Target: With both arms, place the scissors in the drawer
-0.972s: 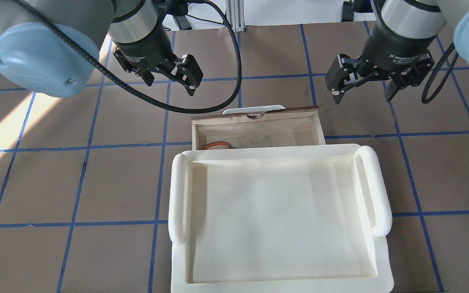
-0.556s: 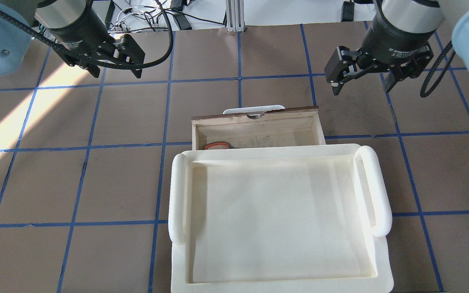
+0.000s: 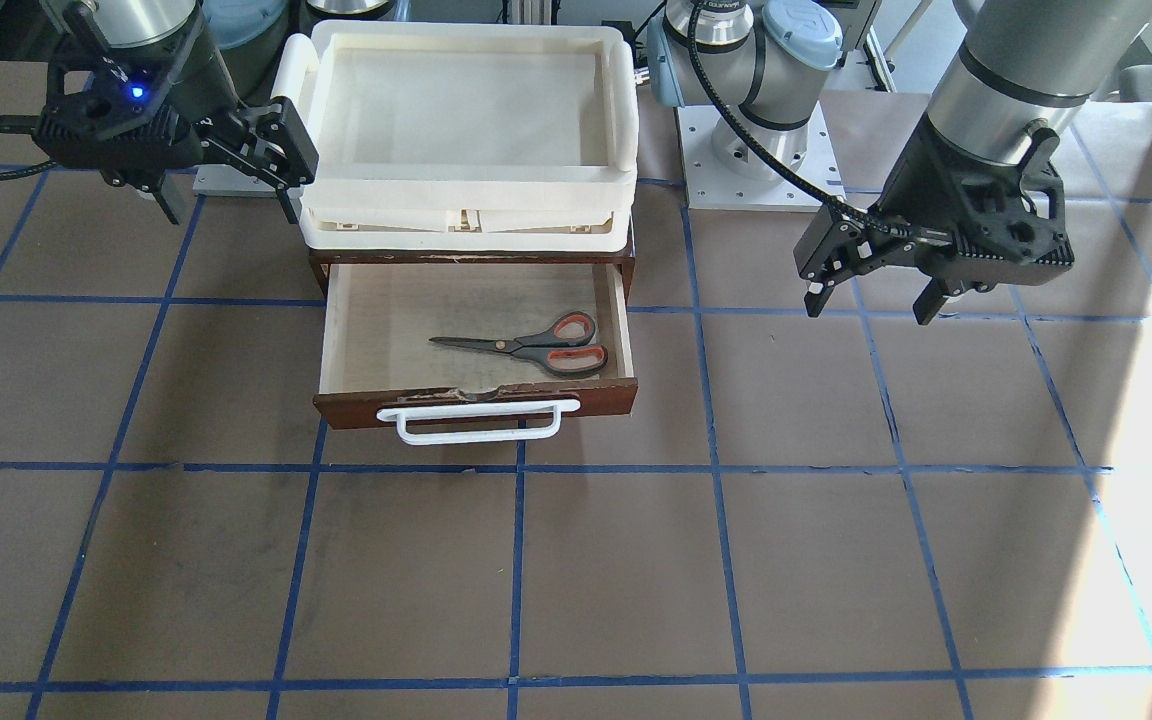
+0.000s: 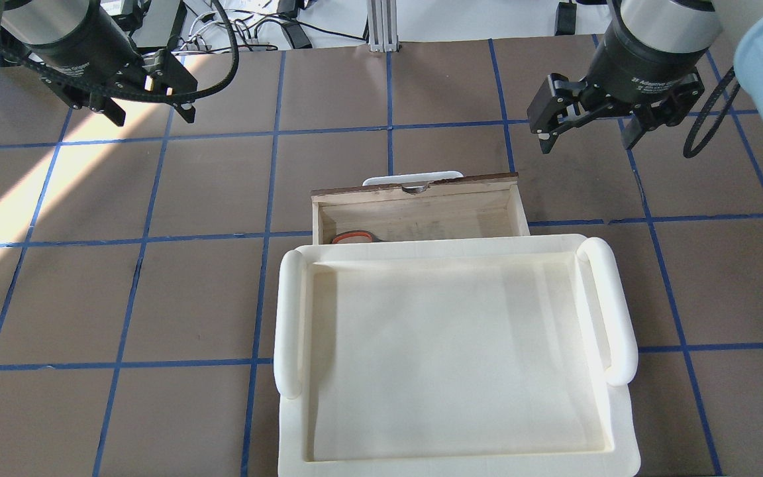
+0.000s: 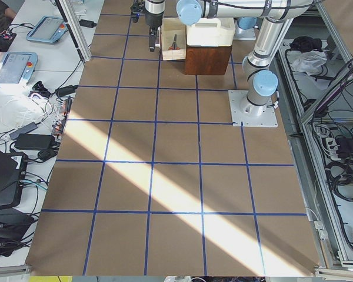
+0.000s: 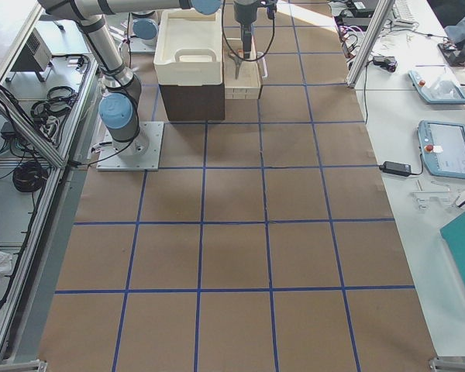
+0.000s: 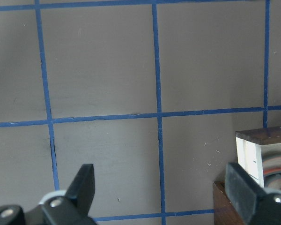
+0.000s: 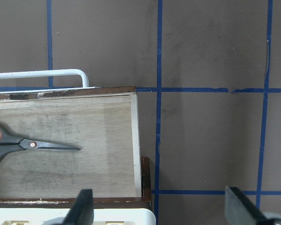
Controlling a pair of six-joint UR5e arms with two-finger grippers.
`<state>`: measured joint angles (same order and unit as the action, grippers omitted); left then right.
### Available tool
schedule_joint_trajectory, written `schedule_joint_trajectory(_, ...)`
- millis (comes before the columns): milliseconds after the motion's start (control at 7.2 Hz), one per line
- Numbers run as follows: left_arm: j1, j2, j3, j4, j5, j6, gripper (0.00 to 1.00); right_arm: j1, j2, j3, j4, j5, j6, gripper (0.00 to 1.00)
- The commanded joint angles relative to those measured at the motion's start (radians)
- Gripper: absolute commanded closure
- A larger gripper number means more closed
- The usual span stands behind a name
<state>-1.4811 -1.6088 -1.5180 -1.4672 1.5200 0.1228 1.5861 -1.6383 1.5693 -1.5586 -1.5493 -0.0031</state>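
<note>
The scissors lie flat on the pale floor of the open drawer, handles toward its right side in the front-facing view. In the overhead view only a red handle loop shows under the tray edge. The right wrist view shows the scissors' blades inside the drawer. My left gripper is open and empty, hanging above the table well to the left of the drawer; it also shows in the front-facing view. My right gripper is open and empty, above the table just right of the drawer front.
A cream plastic tray sits on top of the brown cabinet that holds the drawer. The drawer's white bar handle sticks out toward the operators' side. Brown table with blue grid tape lies all around.
My left gripper has swung away from the drawer, to the left and slightly forward, staying open. My right gripper has shifted only slightly. The scissors and drawer have not moved.
</note>
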Motion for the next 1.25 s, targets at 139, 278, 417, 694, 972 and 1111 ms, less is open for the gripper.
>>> schedule_joint_trajectory(139, -0.028, 0.026, -0.011, -0.015, 0.0, -0.011, 0.0, 0.0, 0.0, 0.0, 0.0, 0.0, -0.002, 0.0)
schedule_joint_trajectory(278, -0.034, 0.029, -0.025, -0.01, 0.002, -0.014, 0.0, 0.0, 0.0, 0.0, 0.0, 0.0, -0.002, 0.0)
schedule_joint_trajectory(417, -0.038, 0.029, -0.028, -0.011, 0.0, -0.014, 0.0, 0.0, 0.0, 0.0, 0.0, 0.0, -0.002, 0.0)
schedule_joint_trajectory(694, -0.038, 0.026, -0.03, -0.01, 0.0, -0.011, 0.0, 0.0, 0.0, 0.0, 0.0, 0.0, -0.002, 0.0)
schedule_joint_trajectory(972, -0.034, 0.024, -0.033, -0.002, -0.004, -0.003, 0.0, 0.0, 0.0, 0.0, 0.0, 0.0, -0.002, 0.0)
schedule_joint_trajectory(1111, -0.034, 0.024, -0.033, -0.002, 0.0, 0.0, 0.0, 0.0, 0.0, 0.0, 0.0, 0.0, -0.002, 0.0)
